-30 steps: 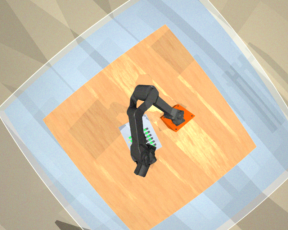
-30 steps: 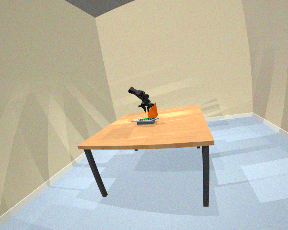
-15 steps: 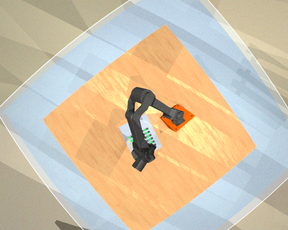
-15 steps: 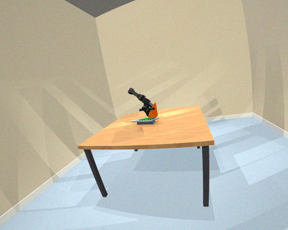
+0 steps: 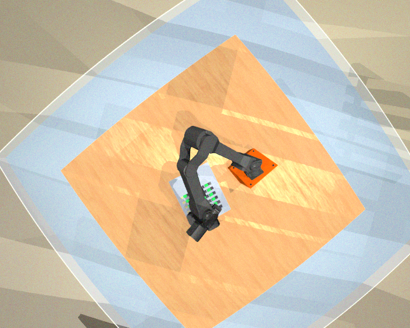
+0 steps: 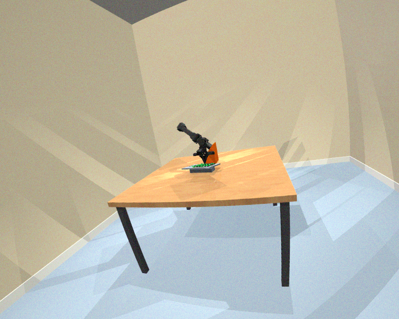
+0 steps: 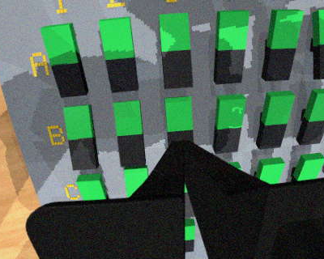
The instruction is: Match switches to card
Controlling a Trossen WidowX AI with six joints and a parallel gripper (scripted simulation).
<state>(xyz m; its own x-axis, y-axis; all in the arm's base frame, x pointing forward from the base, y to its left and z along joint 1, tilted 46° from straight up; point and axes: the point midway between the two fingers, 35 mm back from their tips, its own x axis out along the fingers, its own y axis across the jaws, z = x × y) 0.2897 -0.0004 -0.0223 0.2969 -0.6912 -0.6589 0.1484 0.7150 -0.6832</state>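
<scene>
The grey switch panel (image 5: 211, 172) (image 6: 186, 168) (image 7: 26, 121) carries rows of green and dark grey rocker switches. My gripper (image 6: 204, 162) (image 7: 180, 149) is shut and empty, pointing down at the panel. In the wrist view its tips overlap the dark near half of the switch in row B, third column (image 7: 178, 113); contact cannot be told. Row A's first switch (image 7: 64, 58) shows whole. The fingers hide much of row C and most of what lies nearer. The small card cannot be read in any view. In the top view the arm hides the fingertips and much of the grid.
The panel stands on a dark base (image 6: 201, 170) on the wooden table (image 5: 269, 219) (image 6: 255, 178). The orange mount (image 5: 267, 165) (image 6: 213, 155) of the arm stands beside the panel's near side. The arm (image 5: 192, 176) arches over the panel.
</scene>
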